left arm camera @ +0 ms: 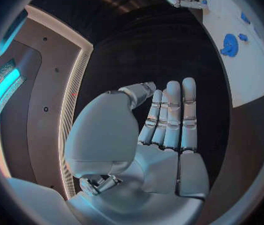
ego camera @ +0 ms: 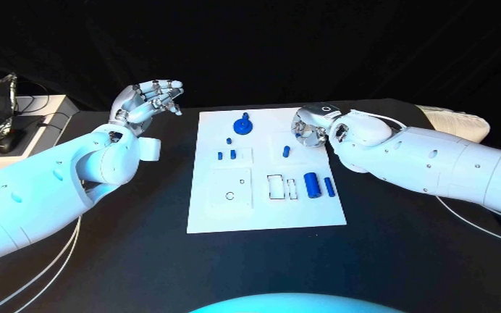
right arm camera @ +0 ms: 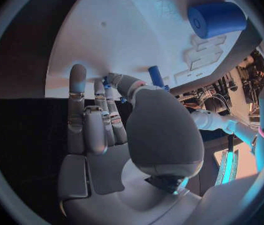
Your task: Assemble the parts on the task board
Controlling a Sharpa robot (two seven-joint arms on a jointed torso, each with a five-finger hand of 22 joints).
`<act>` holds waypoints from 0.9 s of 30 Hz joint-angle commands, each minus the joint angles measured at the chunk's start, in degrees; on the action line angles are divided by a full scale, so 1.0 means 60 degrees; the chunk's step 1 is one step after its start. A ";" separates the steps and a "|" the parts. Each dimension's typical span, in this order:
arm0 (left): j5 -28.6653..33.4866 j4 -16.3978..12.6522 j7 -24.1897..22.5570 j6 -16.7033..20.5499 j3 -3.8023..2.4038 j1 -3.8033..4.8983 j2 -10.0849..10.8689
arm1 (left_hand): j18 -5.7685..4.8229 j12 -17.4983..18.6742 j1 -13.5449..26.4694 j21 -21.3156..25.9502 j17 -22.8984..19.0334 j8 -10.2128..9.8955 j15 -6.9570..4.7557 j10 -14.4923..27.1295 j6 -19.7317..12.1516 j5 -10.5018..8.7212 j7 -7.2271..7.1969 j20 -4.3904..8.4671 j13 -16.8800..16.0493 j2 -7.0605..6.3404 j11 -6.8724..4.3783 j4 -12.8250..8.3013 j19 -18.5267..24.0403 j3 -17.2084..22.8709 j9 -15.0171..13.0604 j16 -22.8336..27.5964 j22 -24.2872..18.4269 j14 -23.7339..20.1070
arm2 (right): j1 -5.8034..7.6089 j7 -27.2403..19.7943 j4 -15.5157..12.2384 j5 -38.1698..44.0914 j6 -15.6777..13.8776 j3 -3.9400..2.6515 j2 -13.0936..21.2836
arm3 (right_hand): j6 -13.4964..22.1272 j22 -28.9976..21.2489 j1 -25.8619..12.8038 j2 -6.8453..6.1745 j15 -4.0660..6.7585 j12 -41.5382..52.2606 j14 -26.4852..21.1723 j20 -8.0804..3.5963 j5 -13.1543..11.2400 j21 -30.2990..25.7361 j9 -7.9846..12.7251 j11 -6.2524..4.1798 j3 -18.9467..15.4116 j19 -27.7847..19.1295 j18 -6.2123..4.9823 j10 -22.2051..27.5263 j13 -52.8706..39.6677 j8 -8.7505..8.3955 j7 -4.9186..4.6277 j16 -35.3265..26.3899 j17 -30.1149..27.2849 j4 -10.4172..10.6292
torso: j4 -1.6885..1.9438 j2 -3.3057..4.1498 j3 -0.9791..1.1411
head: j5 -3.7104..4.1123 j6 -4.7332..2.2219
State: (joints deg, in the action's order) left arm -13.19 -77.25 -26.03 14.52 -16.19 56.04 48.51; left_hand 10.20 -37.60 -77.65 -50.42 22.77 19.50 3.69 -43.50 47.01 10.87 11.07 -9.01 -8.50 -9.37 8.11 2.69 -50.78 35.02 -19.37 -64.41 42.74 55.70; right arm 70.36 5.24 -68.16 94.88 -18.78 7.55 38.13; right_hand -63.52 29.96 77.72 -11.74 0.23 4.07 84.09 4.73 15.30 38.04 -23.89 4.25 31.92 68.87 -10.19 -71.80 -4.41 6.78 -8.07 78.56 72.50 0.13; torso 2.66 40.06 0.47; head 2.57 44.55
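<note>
The white task board (ego camera: 266, 208) lies in the middle of the black table. On it a blue gear-like part (ego camera: 243, 125) sits near the far edge, three small pegs (ego camera: 226, 155) left of centre, one peg (ego camera: 285, 151) at centre, and a thick cylinder (ego camera: 311, 182) with a slim one (ego camera: 330, 187) at the right. My right hand (ego camera: 310, 128) hovers over the board's far right corner. In the right wrist view its fingers (right arm camera: 85, 120) are partly curled, with a small blue part at the thumb tip and the peg (right arm camera: 156, 76) just past the thumb. My left hand (ego camera: 149, 101) is raised left of the board, fingers (left arm camera: 172, 115) partly curled, holding nothing.
Rectangular slots (ego camera: 276, 186) and a round hole (ego camera: 229, 195) mark the board's near half. A white box (ego camera: 37, 121) with cables stands at the far left of the table. Another pale object (ego camera: 454, 119) lies at the far right. Black table surrounds the board.
</note>
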 commanded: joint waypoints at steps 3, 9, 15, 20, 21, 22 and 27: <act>-0.0030 -0.0004 0.0021 0.0048 -0.0011 0.0000 0.0014 | 0.0057 0.0058 -0.0058 -0.0029 0.0012 0.0049 0.0041 0.0078 0.0005 -0.0038 0.0045 -0.0033 0.0020 -0.0062 0.0023 -0.0041 -0.0032 -0.0023 0.0019 0.0056 -0.0001 -0.0057 | -0.0066 -0.0184 -0.0114 0.0042 0.0302 0.0038 -0.0004 | -0.0289 0.0187 0.0194 0.0306 0.0152 0.0124 0.0503 -0.0145 -0.0121 0.0195 -0.0152 -0.0127 0.0164 -0.0028 -0.0051 -0.0350 -0.0113 0.0236 0.0106 0.0127 0.0067 -0.0145 | -0.0005 -0.0002 -0.0004 | 0.0000 0.0018; -0.0064 0.0010 0.0045 0.0067 -0.0011 0.0000 0.0022 | 0.0058 0.0063 -0.0079 -0.0034 0.0013 0.0058 0.0042 0.0086 0.0005 -0.0038 0.0047 -0.0033 0.0026 -0.0057 0.0025 -0.0057 -0.0036 -0.0019 0.0023 0.0055 0.0001 -0.0062 | -0.0073 -0.0057 -0.0173 0.0130 0.0261 0.0038 0.0025 | -0.0297 0.0410 0.0322 0.0507 0.0204 0.0105 0.0497 -0.0219 -0.0232 0.0391 -0.0260 -0.0177 0.0437 -0.0120 -0.0045 -0.0538 -0.0175 0.0336 0.0142 0.0193 0.0089 -0.0327 | 0.0010 -0.0007 -0.0008 | 0.0018 0.0043; -0.0075 0.0032 0.0068 0.0088 -0.0011 0.0000 0.0030 | 0.0060 0.0071 -0.0110 -0.0043 0.0016 0.0071 0.0042 0.0098 0.0004 -0.0040 0.0049 -0.0033 0.0035 -0.0054 0.0029 -0.0084 -0.0044 -0.0018 0.0028 0.0051 0.0007 -0.0066 | -0.0077 0.0195 -0.0199 0.0236 0.0094 0.0038 0.0081 | -0.0294 0.0488 0.0326 0.0525 0.0216 0.0086 0.0499 -0.0234 -0.0291 0.0459 -0.0297 -0.0186 0.0534 -0.0151 -0.0044 -0.0577 -0.0194 0.0365 0.0150 0.0222 0.0108 -0.0389 | 0.0002 -0.0013 -0.0007 | 0.0022 0.0046; -0.0078 0.0054 0.0091 0.0101 -0.0011 -0.0001 0.0027 | 0.0060 0.0077 -0.0118 -0.0048 0.0017 0.0076 0.0043 0.0111 0.0000 -0.0042 0.0052 -0.0033 0.0041 -0.0057 0.0032 -0.0093 -0.0047 -0.0021 0.0032 0.0048 0.0010 -0.0067 | -0.0078 0.0284 -0.0265 0.0265 -0.0152 0.0037 0.0143 | -0.0291 0.0560 0.0296 0.0526 0.0217 0.0068 0.0500 -0.0237 -0.0349 0.0527 -0.0329 -0.0188 0.0595 -0.0160 -0.0040 -0.0604 -0.0209 0.0389 0.0149 0.0244 0.0119 -0.0422 | 0.0005 -0.0011 -0.0002 | 0.0035 0.0031; -0.0078 0.0059 0.0098 0.0102 -0.0011 -0.0001 0.0025 | 0.0060 0.0077 -0.0118 -0.0048 0.0017 0.0076 0.0043 0.0111 0.0000 -0.0042 0.0052 -0.0033 0.0041 -0.0057 0.0032 -0.0093 -0.0047 -0.0021 0.0032 0.0048 0.0010 -0.0067 | -0.0078 0.0290 -0.0295 0.0262 -0.0224 0.0036 0.0163 | -0.0288 0.0580 0.0286 0.0523 0.0217 0.0062 0.0501 -0.0237 -0.0369 0.0546 -0.0337 -0.0188 0.0609 -0.0164 -0.0039 -0.0608 -0.0213 0.0395 0.0149 0.0251 0.0124 -0.0431 | 0.0003 -0.0015 0.0000 | 0.0038 0.0022; -0.0079 0.0066 0.0107 0.0103 -0.0011 -0.0002 0.0023 | 0.0060 0.0077 -0.0118 -0.0048 0.0017 0.0076 0.0043 0.0111 0.0000 -0.0042 0.0052 -0.0033 0.0041 -0.0057 0.0032 -0.0093 -0.0047 -0.0021 0.0032 0.0048 0.0010 -0.0067 | -0.0078 0.0291 -0.0333 0.0255 -0.0302 0.0034 0.0187 | -0.0288 0.0580 0.0286 0.0523 0.0217 0.0062 0.0501 -0.0237 -0.0369 0.0546 -0.0337 -0.0188 0.0609 -0.0164 -0.0039 -0.0608 -0.0213 0.0395 0.0149 0.0251 0.0124 -0.0431 | 0.0003 -0.0015 0.0000 | 0.0038 0.0022; -0.0080 0.0093 0.0201 0.0103 -0.0011 -0.0002 0.0016 | 0.0058 0.0101 -0.0133 -0.0061 0.0017 0.0090 0.0056 0.0165 -0.0015 -0.0043 0.0060 -0.0038 0.0060 -0.0068 0.0048 -0.0115 -0.0055 -0.0033 0.0044 0.0054 0.0019 -0.0099 | -0.0061 0.0258 -0.0593 0.0088 -0.0689 0.0008 0.0345 | -0.0282 0.0620 0.0256 0.0518 0.0213 0.0046 0.0498 -0.0235 -0.0417 0.0578 -0.0356 -0.0185 0.0636 -0.0179 -0.0038 -0.0613 -0.0219 0.0408 0.0146 0.0252 0.0110 -0.0441 | -0.0011 -0.0016 -0.0006 | 0.0056 -0.0005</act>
State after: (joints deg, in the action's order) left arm -13.40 -76.67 -25.11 15.04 -16.19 56.03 48.70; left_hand 10.20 -37.21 -77.88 -50.42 22.81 19.78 3.92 -42.86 47.01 10.87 11.07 -9.00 -8.20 -9.59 8.31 2.35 -50.77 34.68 -19.17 -64.44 42.75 55.47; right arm 69.97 6.64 -71.12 95.51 -20.69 7.67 39.98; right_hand -65.18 33.63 78.72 -9.64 1.13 4.28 83.93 3.47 13.06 41.11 -26.04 4.80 35.43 68.01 -10.14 -73.27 -4.98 9.08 -7.26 79.83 73.16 -2.47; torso 2.65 39.97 0.43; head 2.86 44.61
